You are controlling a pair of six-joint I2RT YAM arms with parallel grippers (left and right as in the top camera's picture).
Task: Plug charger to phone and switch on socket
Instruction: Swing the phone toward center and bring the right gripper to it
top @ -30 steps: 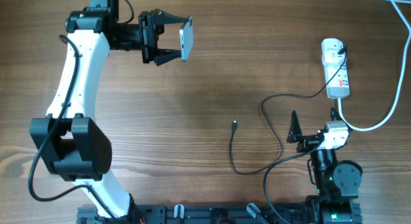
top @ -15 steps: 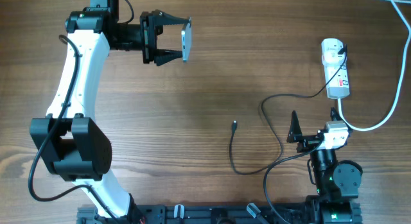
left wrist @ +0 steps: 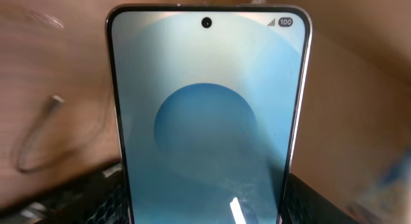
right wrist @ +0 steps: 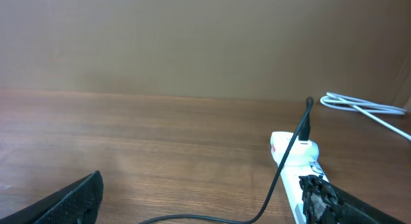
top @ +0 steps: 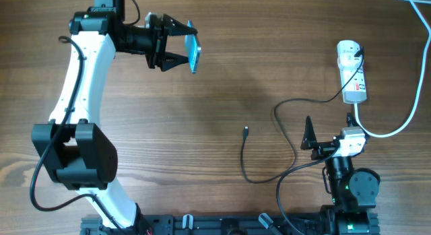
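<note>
My left gripper (top: 185,50) is shut on the phone (top: 194,54) and holds it on edge above the table left of centre, near the far edge. In the left wrist view the phone (left wrist: 209,115) fills the frame, its cyan screen facing the camera between my fingers. The charger is a thin black cable (top: 283,137) whose free tip (top: 246,131) lies on the table's middle; it runs to the white socket (top: 352,72) at the right. My right gripper (top: 316,137) is open and empty by its base. The socket (right wrist: 297,166) lies ahead of it in the right wrist view.
A thick white lead (top: 411,107) loops from the socket toward the table's right edge and top corner; it also shows in the right wrist view (right wrist: 363,107). The right arm's base (top: 350,184) stands at the front right.
My left gripper has rolled the phone so its cyan screen now shows from above instead of its grey back. The right arm and cable have not moved.
</note>
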